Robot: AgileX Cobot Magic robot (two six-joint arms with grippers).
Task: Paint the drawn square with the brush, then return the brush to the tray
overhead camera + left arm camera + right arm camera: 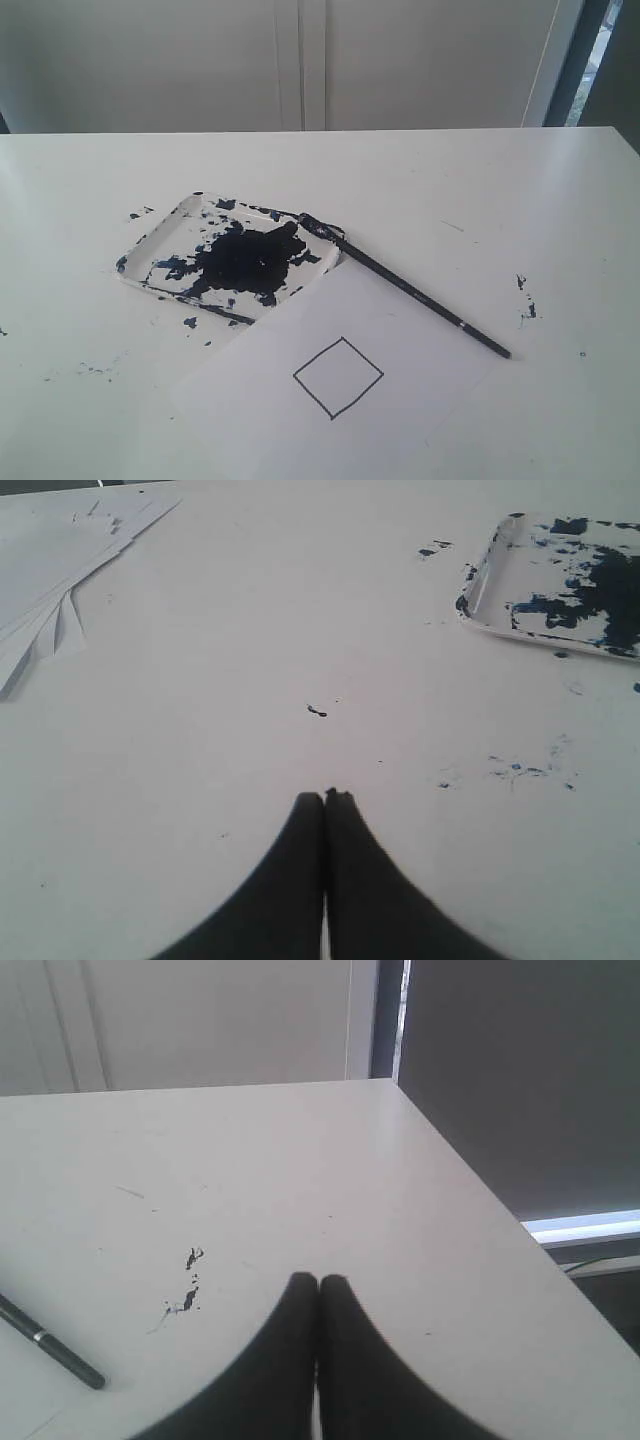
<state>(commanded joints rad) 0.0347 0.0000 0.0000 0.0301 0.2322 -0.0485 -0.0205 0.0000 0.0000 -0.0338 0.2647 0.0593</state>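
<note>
Centre frame, the long thin black paintbrush (405,287) lies free, black-outlined square (338,377) blank; jaws both clenched, empty; we judge pickup next.

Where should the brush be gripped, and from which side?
Grip the brush on its bare handle, toward the free end, from above with the right end effector, jaws across the shaft. The bristle end rests on the tray corner; the handle lies exposed.

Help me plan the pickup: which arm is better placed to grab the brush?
Right, probably. The brush lies with its handle toward the right side, and its end shows near the shut right gripper. The left gripper view shows the tray, no brush.
</note>
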